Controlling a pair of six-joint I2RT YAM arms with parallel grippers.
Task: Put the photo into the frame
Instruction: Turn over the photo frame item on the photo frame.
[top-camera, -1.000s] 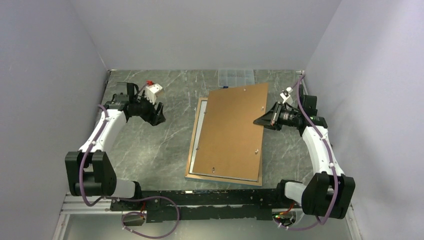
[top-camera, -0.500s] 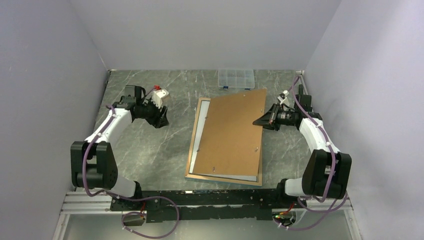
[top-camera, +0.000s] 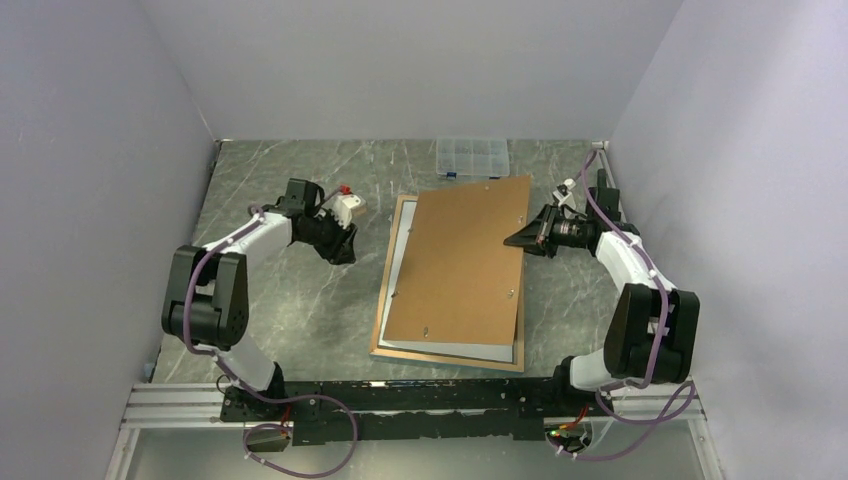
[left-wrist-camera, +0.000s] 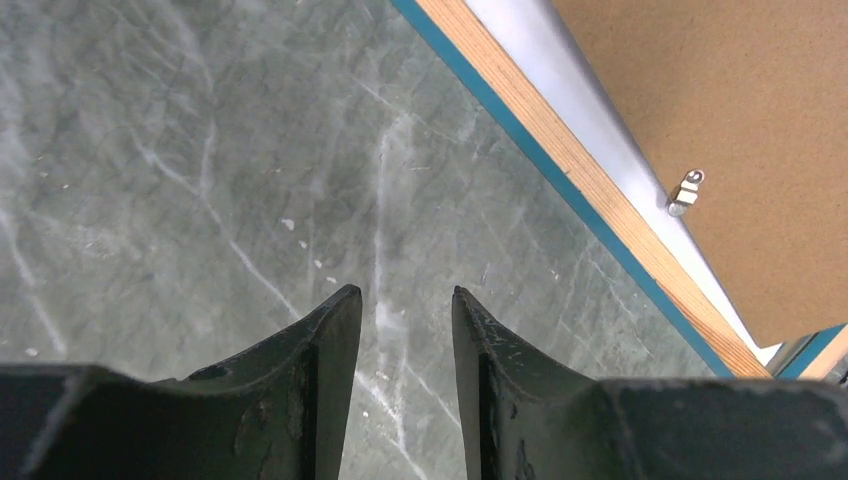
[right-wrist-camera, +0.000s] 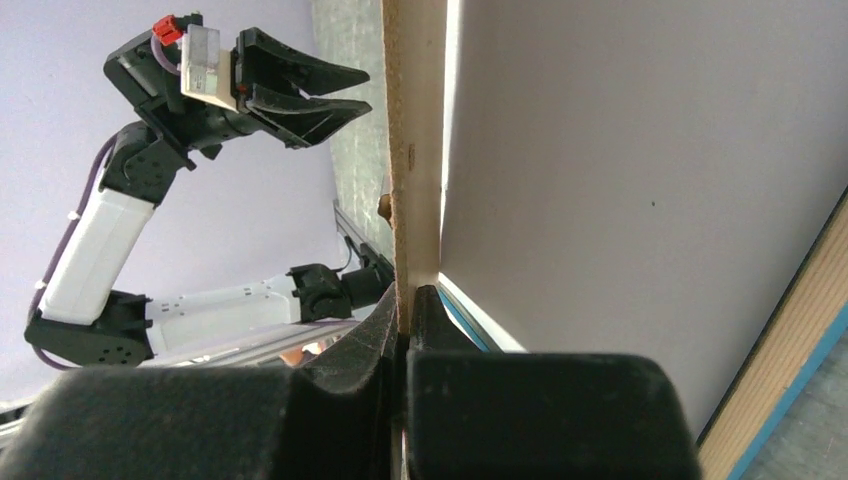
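The frame (top-camera: 381, 320) lies face down in the middle of the table, tan wood rear up, its blue edge (left-wrist-camera: 560, 160) showing in the left wrist view. A plain white sheet (top-camera: 397, 260), the photo's back as far as I can tell, lies inside it (right-wrist-camera: 640, 180). Above it, a brown backing board (top-camera: 460, 260) slants. My right gripper (top-camera: 515, 241) is shut on the board's right edge (right-wrist-camera: 415, 150), holding that side up. My left gripper (top-camera: 343, 248) hovers over bare table just left of the frame, jaws (left-wrist-camera: 404, 292) apart with nothing between them.
A small clear compartment box (top-camera: 472, 156) stands at the back wall behind the frame. A metal turn clip (left-wrist-camera: 685, 192) sticks out at the board's edge. Grey walls close in on the left, right and back.
My left gripper has moved right toward the frame's left side, its jaws narrowing. The right arm has pulled in a little, and the board has shifted slightly over the frame.
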